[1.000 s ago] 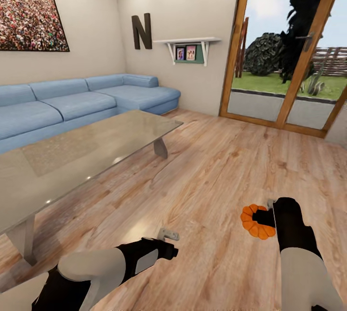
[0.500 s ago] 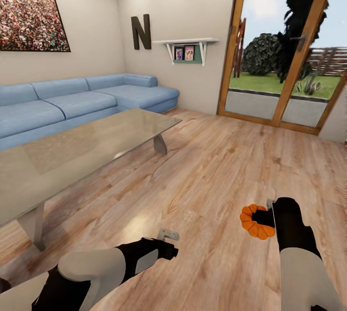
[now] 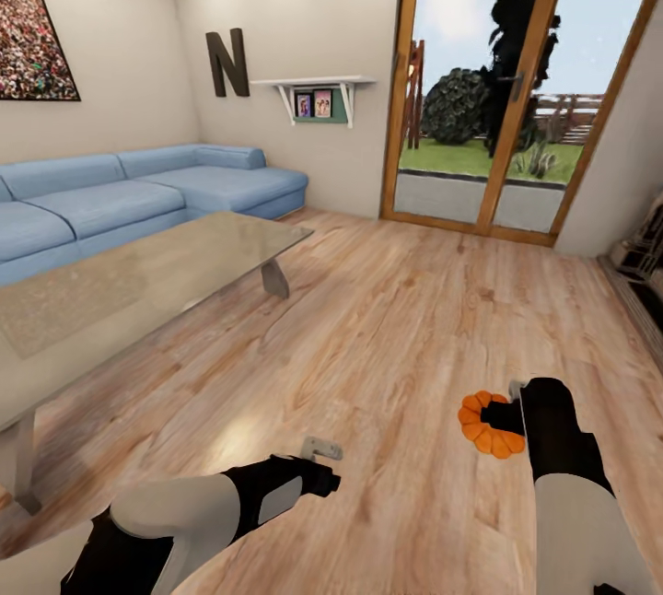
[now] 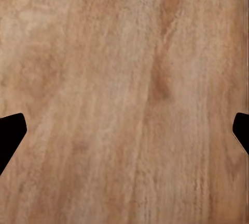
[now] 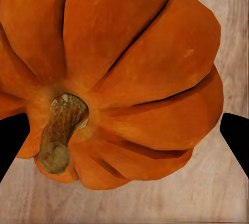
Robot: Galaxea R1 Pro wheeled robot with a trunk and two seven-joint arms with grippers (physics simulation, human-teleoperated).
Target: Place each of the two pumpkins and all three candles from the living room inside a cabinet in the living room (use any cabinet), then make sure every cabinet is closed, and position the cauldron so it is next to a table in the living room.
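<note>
Head view: glass-topped bench (image 3: 138, 286) runs from 9 toward 11 o'clock, its near leg (image 3: 20, 466) at 8 o'clock, far leg (image 3: 274, 280) near centre. Blue corner sofa (image 3: 138, 199) sits behind it along the wall at 10 o'clock. Wall shelf (image 3: 318, 93) and a dark letter N (image 3: 226, 63) hang above. Glazed doors (image 3: 502, 98) at 12 to 1 o'clock. A dark low edge of furniture (image 3: 640, 286) shows at 3 o'clock, too cropped to identify.

Wood floor (image 3: 396, 319) lies bare from centre out to the doors.

Right end effector (image 3: 505, 415) at 5 o'clock, clamped on a pumpkin (image 3: 479, 422); the right wrist view shows its stem (image 5: 59, 133) between the fingertips (image 5: 10, 141).

Left end effector (image 3: 322, 449) at 6 o'clock, fingers (image 4: 10, 135) spread apart over bare floor.
</note>
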